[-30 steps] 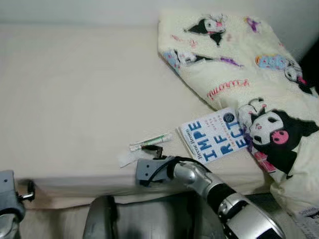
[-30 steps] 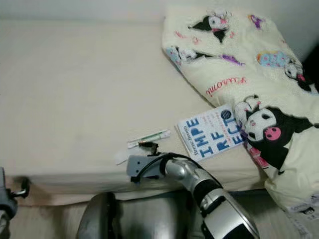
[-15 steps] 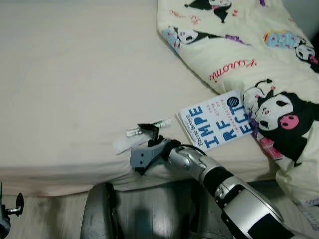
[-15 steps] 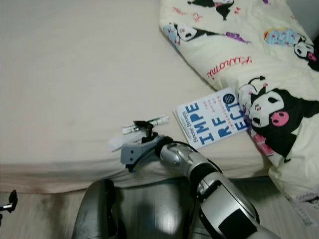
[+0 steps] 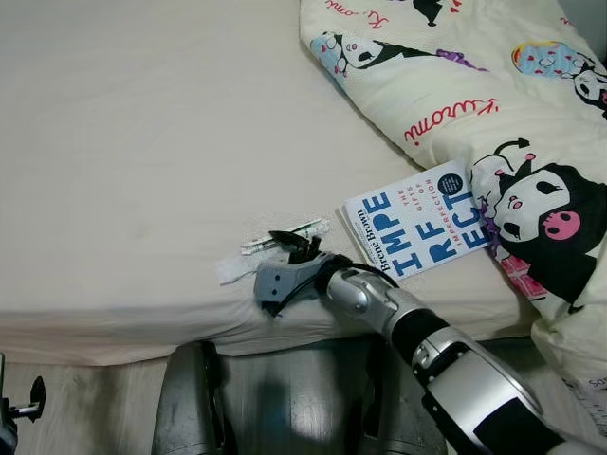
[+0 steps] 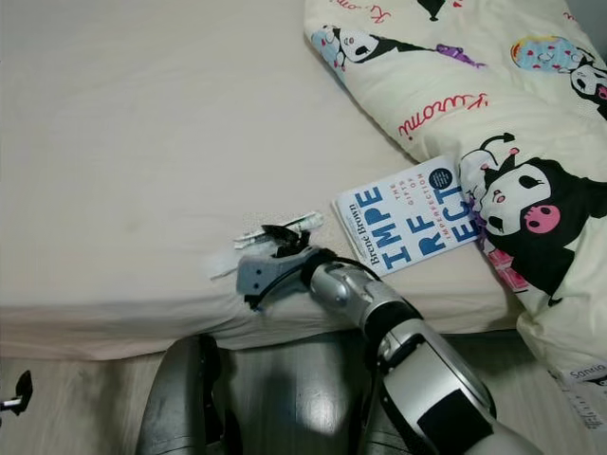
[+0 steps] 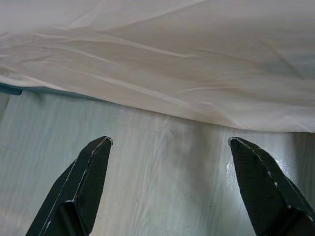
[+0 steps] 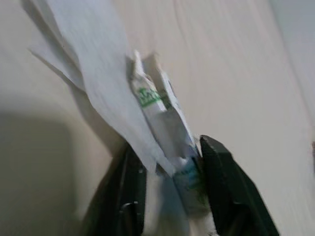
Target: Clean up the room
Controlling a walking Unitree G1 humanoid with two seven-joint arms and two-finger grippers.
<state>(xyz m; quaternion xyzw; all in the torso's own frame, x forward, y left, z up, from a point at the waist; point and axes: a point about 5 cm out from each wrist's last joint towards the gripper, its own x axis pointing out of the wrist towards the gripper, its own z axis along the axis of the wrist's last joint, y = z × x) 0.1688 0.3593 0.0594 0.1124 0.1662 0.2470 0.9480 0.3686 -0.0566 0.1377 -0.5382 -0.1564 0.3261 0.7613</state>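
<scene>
On the bed [image 5: 142,142], left of the book [image 5: 417,220], our right hand [image 5: 296,248] has its fingers open around the white wrapper [image 8: 162,115]; our left hand [image 7: 170,189] hangs spread.

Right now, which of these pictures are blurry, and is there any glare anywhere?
Right wrist view: soft and blurred on the white wrapper between the right gripper fingers. Left wrist view: sharp, pale glare on the floor. Both eye views: evenly lit, fairly sharp.

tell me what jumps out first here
The cartoon blanket heaped on the bed's right side grabs the eye, with a blue-lettered book lying beside it. Near the bed's front edge, the right gripper has its jaws around a small wrapper and paper scrap.
</scene>
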